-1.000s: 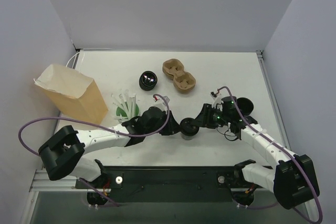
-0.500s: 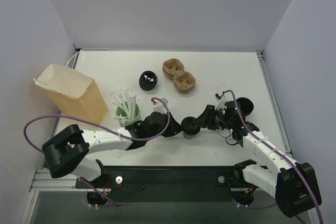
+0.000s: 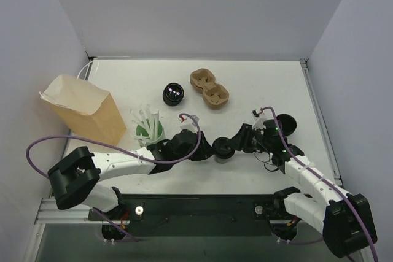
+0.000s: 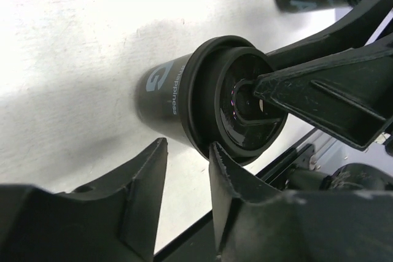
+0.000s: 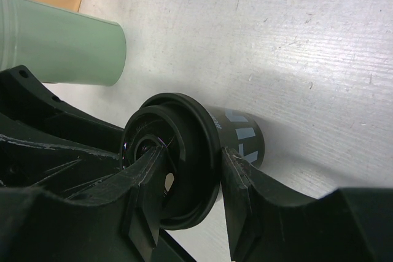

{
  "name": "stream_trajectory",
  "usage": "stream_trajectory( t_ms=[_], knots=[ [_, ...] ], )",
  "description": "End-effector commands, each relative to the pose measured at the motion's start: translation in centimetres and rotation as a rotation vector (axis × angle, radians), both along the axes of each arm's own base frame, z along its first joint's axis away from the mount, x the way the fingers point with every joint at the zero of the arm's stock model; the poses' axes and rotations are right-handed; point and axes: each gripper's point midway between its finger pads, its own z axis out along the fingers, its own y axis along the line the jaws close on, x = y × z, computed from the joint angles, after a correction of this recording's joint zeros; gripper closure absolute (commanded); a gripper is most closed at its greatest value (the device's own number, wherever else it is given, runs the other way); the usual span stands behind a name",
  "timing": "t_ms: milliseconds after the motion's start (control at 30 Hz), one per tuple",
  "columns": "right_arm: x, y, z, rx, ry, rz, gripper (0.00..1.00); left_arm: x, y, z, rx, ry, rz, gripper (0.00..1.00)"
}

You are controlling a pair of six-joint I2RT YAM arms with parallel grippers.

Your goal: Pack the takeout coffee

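Find the coffee (image 3: 222, 149) upright on the desk (image 3: 264, 84) near the front edge, between both hands. Pinched at the rim of the lid (image 5: 184, 118) by the right hand (image 5: 193, 154): one finger in the lid's hollow, the other outside its wall. Met from the other side by the left hand (image 4: 187, 148), parted and holding nothing, one tip just at the lid's edge. Probably about to lift or hand over. Beware so thin a hold on the rim alone: could pop the lid off, or tilt the cup and spill. Could also tip it by pushing the left tip in. Steer wide of the green cup (image 3: 150, 130) on the way to the bag (image 3: 86, 111).
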Motion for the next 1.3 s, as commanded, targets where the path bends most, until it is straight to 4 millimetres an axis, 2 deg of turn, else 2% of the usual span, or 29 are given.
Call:
stream_trajectory(
  t_ms=[0,100,200,333,633,767,1000,1133,1267],
  knots=[
    [-4.7,-2.2,-5.4,-0.157,0.213,0.043,0.65,-1.5,1.9,-0.3,0.165,0.02,-0.089,0.54],
    [-4.6,-1.9,-5.0,-0.151,0.201,0.058,0.65,-0.7,1.7,2.2,0.157,-0.022,-0.105,0.49],
    [-4.5,-1.4,-4.5,-0.137,0.183,0.096,0.65,0.1,1.9,3.4,0.168,-0.055,-0.135,0.45],
    [-4.3,-1.1,-3.9,-0.14,0.156,0.129,0.65,1.2,1.7,4.0,0.148,-0.093,-0.189,0.42],
    [-4.0,0.2,-2.4,-0.149,0.05,0.237,0.65,1.2,-1.5,4.9,-0.033,-0.152,-0.38,0.34],
    [-3.6,0.4,-1.9,-0.161,0.013,0.249,0.66,0.9,-2.6,4.6,-0.081,-0.16,-0.443,0.31],
    [-3.6,0.4,-1.9,-0.172,0.001,0.251,0.67,0.7,-2.2,0.7,-0.016,-0.099,-0.449,0.31],
    [-3.6,0.2,-1.9,-0.178,-0.013,0.25,0.67,0.3,-1.8,-0.2,-0.035,-0.085,-0.435,0.32],
    [-3.1,0.3,-1.7,-0.183,-0.018,0.248,0.67,-0.3,-1.7,-1.4,-0.025,-0.057,-0.44,0.42]
  ],
)
